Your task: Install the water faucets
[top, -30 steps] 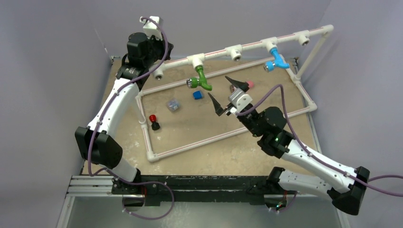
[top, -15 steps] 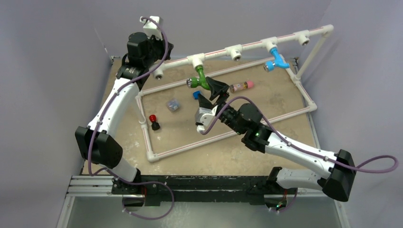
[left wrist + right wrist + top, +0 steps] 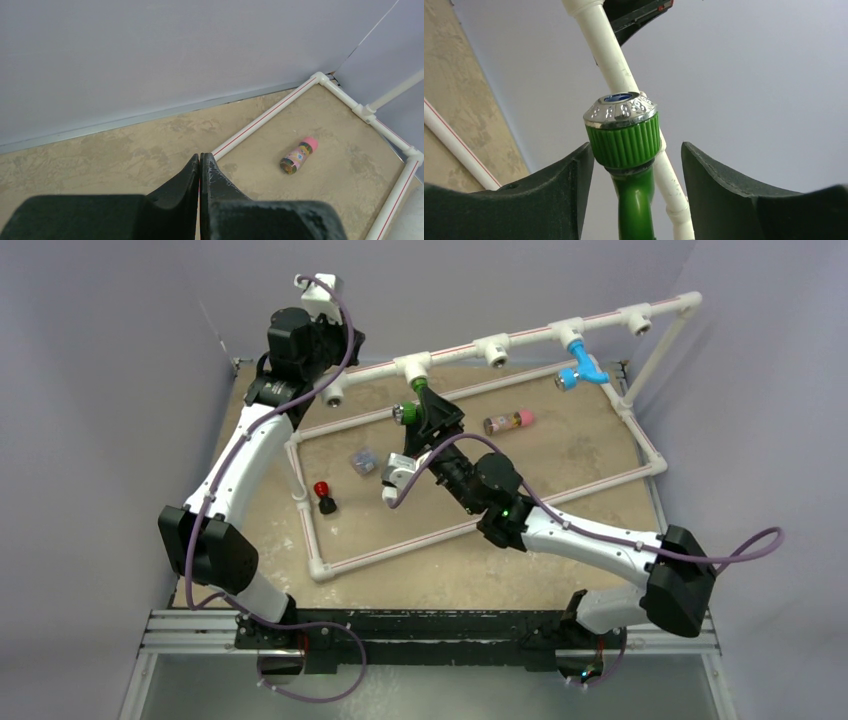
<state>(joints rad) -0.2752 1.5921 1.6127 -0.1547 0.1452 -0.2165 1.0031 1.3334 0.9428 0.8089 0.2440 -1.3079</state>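
The green water faucet [image 3: 418, 393] hangs from a white T-fitting [image 3: 412, 365] on the raised pipe, its silvery mouth [image 3: 402, 413] turned left. My right gripper [image 3: 428, 423] is open and straddles it. In the right wrist view the green faucet [image 3: 626, 137] stands between the fingers of the right gripper [image 3: 635, 147]; the left finger [image 3: 574, 175] is right next to the ribbed collar and the right finger [image 3: 704, 170] stands clear of it. The light blue faucet [image 3: 580, 366] hangs from a fitting farther right. My left gripper [image 3: 350, 343] [image 3: 200, 156] is shut and empty, up by the pipe's left end.
A white pipe frame [image 3: 470, 522] [image 3: 270, 115] lies on the sandy board. Inside it lie a pink-capped cylinder [image 3: 508, 421] [image 3: 298, 155], a small clear-blue block [image 3: 364, 461] and a red-topped black piece [image 3: 322, 497]. Bare T-fittings [image 3: 495, 348] sit along the raised pipe. Walls close in behind.
My right arm has swung left from beside the pink-capped cylinder to the green faucet, and its jaws now straddle the faucet and stand a little narrower. The left arm has not moved.
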